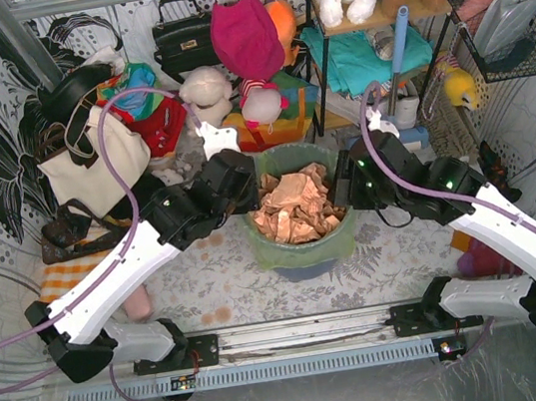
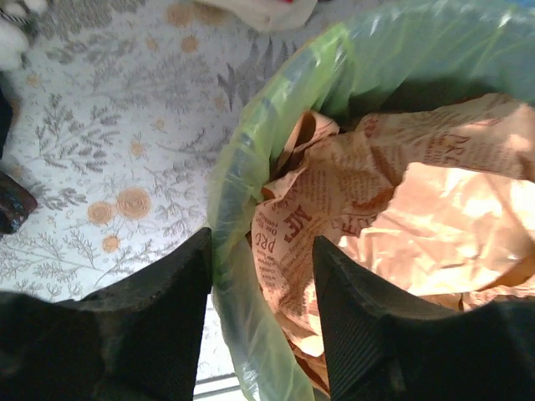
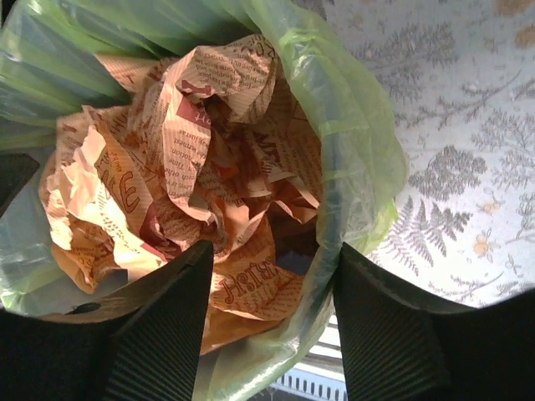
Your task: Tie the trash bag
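Note:
The trash bag (image 1: pixel 305 250) is thin light-green plastic lining a round bin at the table's middle, its mouth open, full of crumpled brown printed paper (image 1: pixel 295 204). My left gripper (image 1: pixel 242 186) is open at the bag's left rim. In the left wrist view the green rim (image 2: pixel 242 200) runs between its two fingers, one outside, one over the paper. My right gripper (image 1: pixel 344 185) is open at the right rim. In the right wrist view the rim (image 3: pixel 355 159) passes between its fingers, the left finger (image 3: pixel 163 326) over the paper.
A cream tote bag with black straps (image 1: pixel 90 158) stands at the back left. Soft toys, a red bag and a shelf unit (image 1: pixel 366 45) crowd the back. A wire basket (image 1: pixel 508 18) hangs at the right. The patterned cloth (image 1: pixel 209 280) covers the table.

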Tool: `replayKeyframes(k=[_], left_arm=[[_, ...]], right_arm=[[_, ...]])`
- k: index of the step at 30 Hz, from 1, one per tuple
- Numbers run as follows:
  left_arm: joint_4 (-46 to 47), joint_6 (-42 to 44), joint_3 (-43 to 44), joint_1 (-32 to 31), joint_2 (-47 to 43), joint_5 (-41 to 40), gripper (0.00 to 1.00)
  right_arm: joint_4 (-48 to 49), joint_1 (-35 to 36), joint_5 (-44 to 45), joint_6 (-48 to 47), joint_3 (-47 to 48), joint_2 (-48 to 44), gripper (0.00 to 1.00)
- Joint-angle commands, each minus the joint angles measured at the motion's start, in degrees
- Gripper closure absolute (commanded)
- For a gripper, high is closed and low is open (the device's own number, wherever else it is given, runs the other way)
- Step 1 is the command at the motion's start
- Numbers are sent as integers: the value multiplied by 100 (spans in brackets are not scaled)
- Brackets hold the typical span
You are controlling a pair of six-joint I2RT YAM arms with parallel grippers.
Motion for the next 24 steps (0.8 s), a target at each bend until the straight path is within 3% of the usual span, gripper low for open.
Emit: replayKeyframes(k=[1,7,12,17,24], left_arm=[[1023,-153,78,-114,-386,-348,41],[779,-517,10,-80,-796,-1101,40],[731,-894,-681,-32,-1350,-1170,41],[884,-1526,-1597,85,-1831,-628,44],[1704,-3228,-3637,132,-2804,340,47]], right_arm=[[509,88,374,-430,683,199,41],[82,48,1256,-928,1296,381,32],[109,-359,1122,-1227,1248,370,28],[91,-1035,566,-1490,1071,345,29],[281,-1881,61,-1800,558,269,29]])
